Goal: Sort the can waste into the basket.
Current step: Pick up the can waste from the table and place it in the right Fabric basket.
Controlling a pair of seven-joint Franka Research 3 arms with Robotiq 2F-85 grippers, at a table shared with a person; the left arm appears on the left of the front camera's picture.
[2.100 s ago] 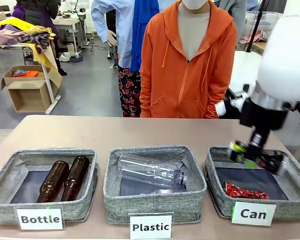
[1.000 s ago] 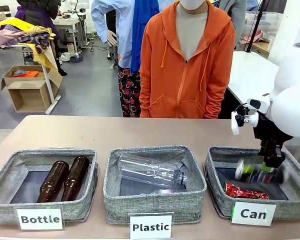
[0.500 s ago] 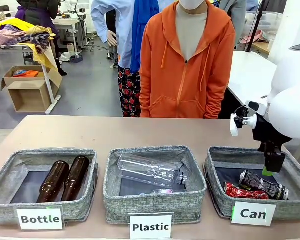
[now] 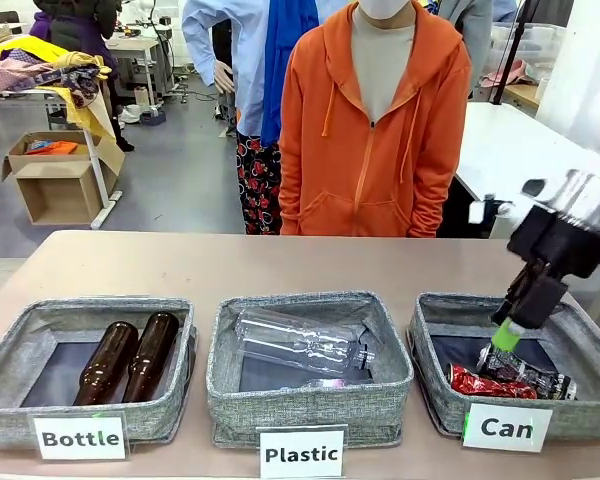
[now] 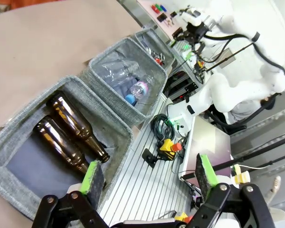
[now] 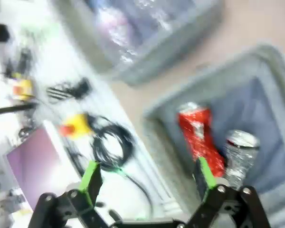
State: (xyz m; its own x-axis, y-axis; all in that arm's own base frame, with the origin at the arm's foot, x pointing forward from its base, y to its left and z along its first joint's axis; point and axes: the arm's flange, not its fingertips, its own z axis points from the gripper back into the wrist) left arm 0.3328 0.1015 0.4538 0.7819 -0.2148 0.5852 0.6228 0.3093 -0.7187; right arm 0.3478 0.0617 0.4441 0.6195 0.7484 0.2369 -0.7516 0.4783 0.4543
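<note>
Front view first: you are looking at the right gripper point(image 4: 507, 335) hanging just above the basket point(image 4: 432, 318) labelled "Can", its green pad pointing down and nothing between its fingers as far as this angle lets you tell. Both pieces of can waste are lying inside, the red can point(image 4: 477, 382) toward the front and the black can point(image 4: 536, 374) touching it on the right. A person in an orange hoodie point(image 4: 375, 120) is standing at the far side, taking no part.

Left wrist view: you are seeing the left gripper point(image 5: 146, 176) spread wide and empty, off the table's edge beside the basket of brown bottles point(image 5: 69, 133).

Right wrist view, blurred: the fingers point(image 6: 90, 176) are standing wide apart over the two cans. Judging by this, the sorting is looking finished; you are only needing to clear the arm.
</note>
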